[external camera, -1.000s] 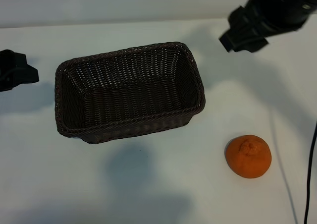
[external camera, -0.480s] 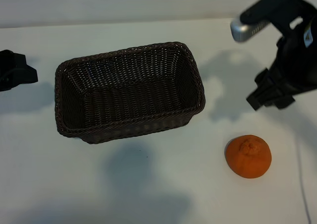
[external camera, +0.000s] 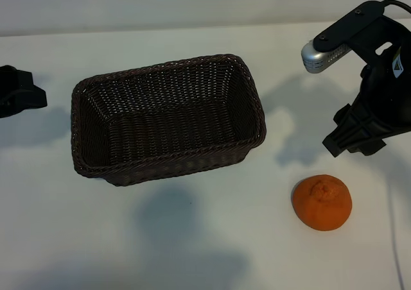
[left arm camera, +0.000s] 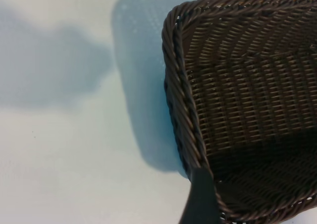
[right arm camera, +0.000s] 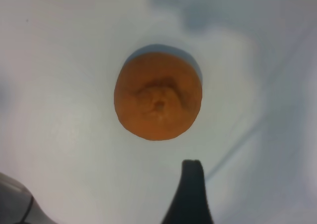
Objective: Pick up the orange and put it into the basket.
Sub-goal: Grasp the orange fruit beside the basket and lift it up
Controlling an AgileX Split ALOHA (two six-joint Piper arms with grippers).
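1. My right claw (external camera: 359, 139) hangs above the table (external camera: 212, 238) at its right side, pointing steeply down with its jaws standing wide and nothing between them.
2. In my right wrist view one dark fingertip (right arm camera: 190, 184) shows, clear of the fruit and touching nothing.
3. The orange (external camera: 322, 202) lies just below and a little to the left of that claw in the exterior view, resting on the table with its puckered stem end up; claw and orange are near but apart.
4. In the right wrist view the orange (right arm camera: 158, 96) sits almost straight under the claw, ahead of the fingertip.
5. The basket (external camera: 168, 118) stands farther off, to the left of my right claw, upright and with only its own weave inside.
6. My left claw (external camera: 22, 91) rests beyond the basket at the far left edge, parked, jaws wide and holding nothing.
7. From my left wrist, the basket's braided rim corner (left arm camera: 176, 60) lies close ahead, with one dark fingertip (left arm camera: 200, 199) showing just beside the rim.
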